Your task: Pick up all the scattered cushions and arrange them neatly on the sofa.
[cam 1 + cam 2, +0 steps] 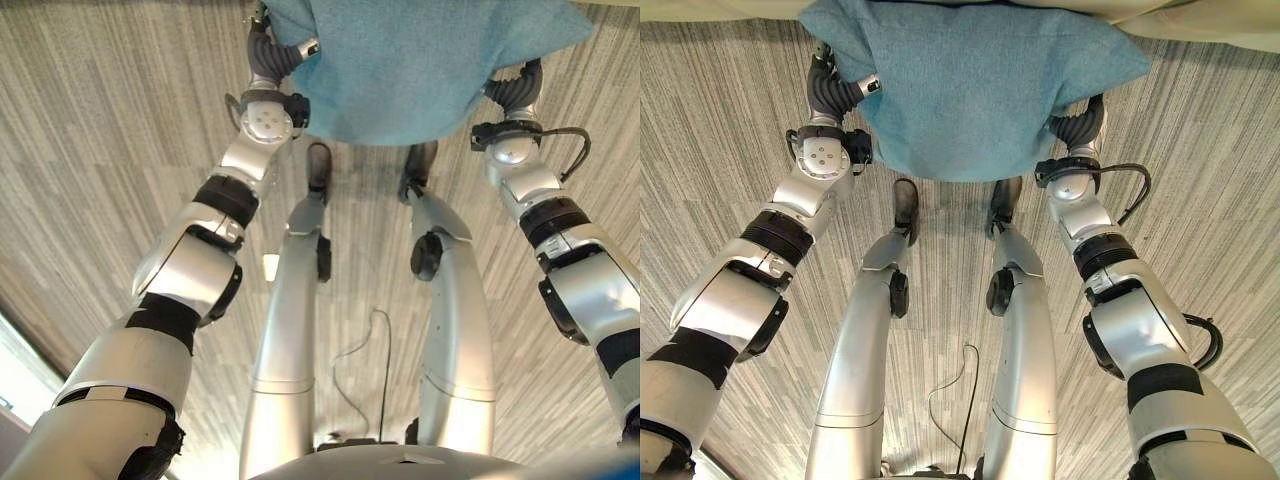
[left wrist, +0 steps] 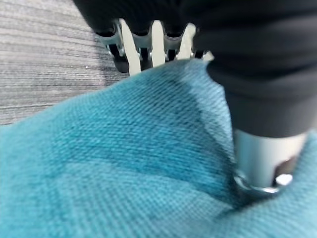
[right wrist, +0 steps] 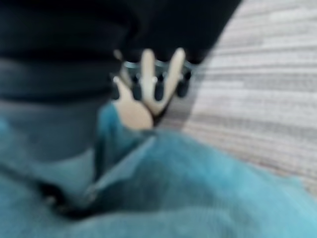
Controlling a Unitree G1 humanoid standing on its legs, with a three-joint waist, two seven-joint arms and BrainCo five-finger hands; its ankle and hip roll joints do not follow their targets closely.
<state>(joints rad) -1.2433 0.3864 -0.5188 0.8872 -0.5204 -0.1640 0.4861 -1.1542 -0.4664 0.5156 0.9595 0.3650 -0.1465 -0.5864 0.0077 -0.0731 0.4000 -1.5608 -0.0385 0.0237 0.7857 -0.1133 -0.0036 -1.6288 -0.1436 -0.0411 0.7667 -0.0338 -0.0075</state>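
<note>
A teal cushion [image 1: 970,90] hangs in front of me above the floor, held between both hands. My left hand [image 1: 835,90] grips its left edge and my right hand [image 1: 1080,125] its right edge. In the left wrist view the fingers [image 2: 157,44] pass behind the teal cushion [image 2: 124,163] while the thumb [image 2: 267,148] presses into its near face. The right wrist view shows the same pinch, with the fingers [image 3: 148,64] behind the cushion [image 3: 208,183]. The cushion's far edge reaches the beige sofa [image 1: 1220,25] at the top of the view.
Grey striped carpet [image 1: 720,150] lies all around beneath the cushion.
</note>
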